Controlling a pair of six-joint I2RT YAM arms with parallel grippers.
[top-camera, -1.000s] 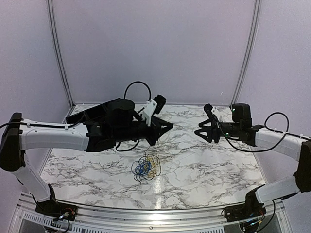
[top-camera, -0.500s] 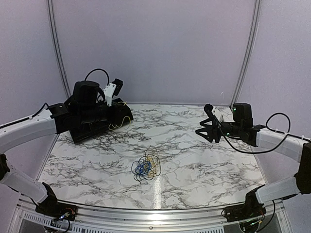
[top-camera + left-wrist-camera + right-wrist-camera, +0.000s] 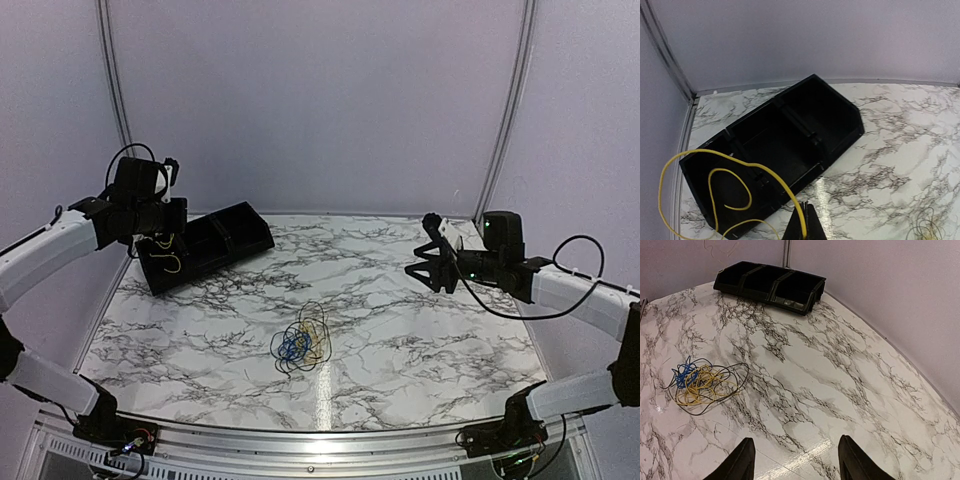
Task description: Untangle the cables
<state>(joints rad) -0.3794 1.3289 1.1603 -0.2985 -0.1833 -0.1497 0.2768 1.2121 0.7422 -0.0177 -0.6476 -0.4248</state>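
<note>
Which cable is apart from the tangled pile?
The yellow cable pinched in the left gripper, over the black tray; the others lie tangled together.

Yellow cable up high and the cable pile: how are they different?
The yellow cable hangs alone, pinched by the fingers of the left gripper; the cable pile lies loose on the table. The yellow cable is one colour; the cable pile mixes yellow, blue and black. Both are thin, loopy wires.
</note>
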